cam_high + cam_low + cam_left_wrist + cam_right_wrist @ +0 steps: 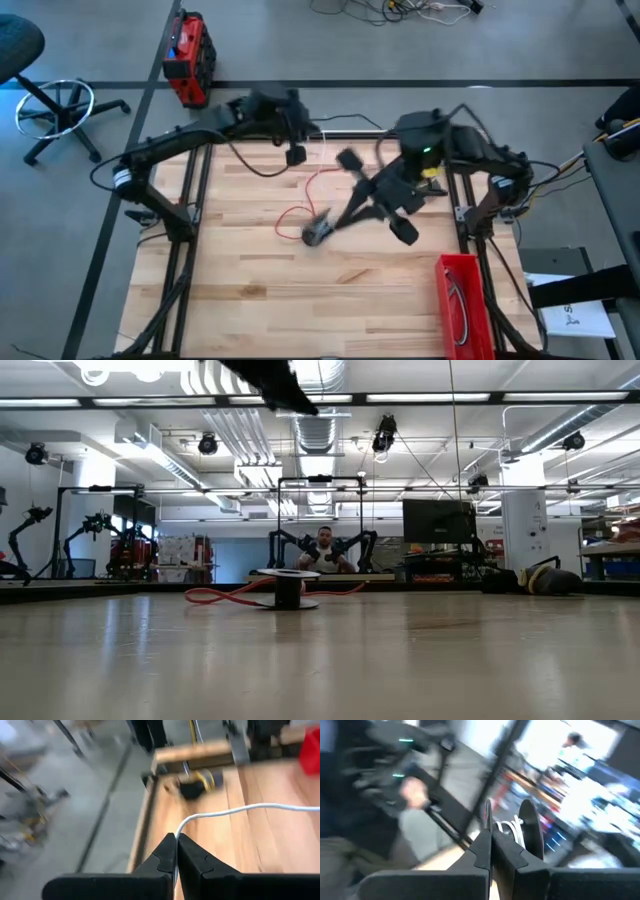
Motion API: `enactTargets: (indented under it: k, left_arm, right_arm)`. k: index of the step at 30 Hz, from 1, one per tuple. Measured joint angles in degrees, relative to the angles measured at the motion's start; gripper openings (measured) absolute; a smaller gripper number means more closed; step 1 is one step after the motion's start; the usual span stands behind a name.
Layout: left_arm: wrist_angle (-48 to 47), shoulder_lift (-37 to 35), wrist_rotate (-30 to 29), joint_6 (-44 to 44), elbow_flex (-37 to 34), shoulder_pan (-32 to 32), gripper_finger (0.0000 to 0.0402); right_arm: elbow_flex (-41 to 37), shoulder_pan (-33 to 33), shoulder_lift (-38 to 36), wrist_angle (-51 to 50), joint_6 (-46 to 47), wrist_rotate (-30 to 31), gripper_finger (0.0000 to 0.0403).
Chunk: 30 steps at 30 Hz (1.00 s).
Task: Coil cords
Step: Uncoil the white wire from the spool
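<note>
My left gripper (296, 153) is over the table's far edge, shut on a white cord (235, 811). That cord runs off across the wood toward the right arm. My right gripper (350, 162) is in the air over the table's far middle, shut on a black spool (522, 827) with white cord wound on it. The view of it is blurred. A red cord (300, 205) lies in loose loops on the table. It leads to a second black spool (318, 232) that stands on its flange, also seen in the low view (288, 588). My left gripper pinches the white cord (179, 831) between its two fingertips, a single strand. The cord leaves the tips and arcs away above the table, slightly slack. My right gripper pinches the thin flange (488, 815) of the white-cord spool between its shut fingers. The spool is lifted clear of the table.
A red bin (462, 300) with a light grey cord in it stands at the table's near right corner. A red toolbox (187, 58) and a stool (55, 105) are on the floor beyond the far left. A person sits in the room behind the table.
</note>
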Motion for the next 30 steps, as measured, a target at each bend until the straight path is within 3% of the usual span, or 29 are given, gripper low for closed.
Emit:
enactTargets:
  k: [8,14,21,24,30]
  left_arm:
    - [-9.57,7.42,0.43,0.41,-1.74,-1.05,0.0000]
    - [-9.84,6.60,0.65,2.34,-6.25,-4.15,0.0000]
    - [-11.01,-4.10,2.39,0.27,-9.42,-9.39,0.0000]
    - [-10.20,-10.77,6.48,-0.14,-9.13,-12.45,0.0000]
    - [-7.47,-23.00,6.83,-1.11,-6.54,-17.52,0.0000]
  right_arm:
    - [0.16,-0.07,-7.46,-7.26,1.41,25.60,0.0000]
    - [0.16,-0.90,-9.25,-18.80,5.59,40.59,0.0000]
    - [-0.21,-3.74,-7.02,-31.37,12.23,42.25,0.0000]
    - [-0.31,-4.82,-4.32,-35.65,13.54,42.22,0.0000]
    - [-0.76,-6.13,1.71,-40.95,14.22,42.16,0.0000]
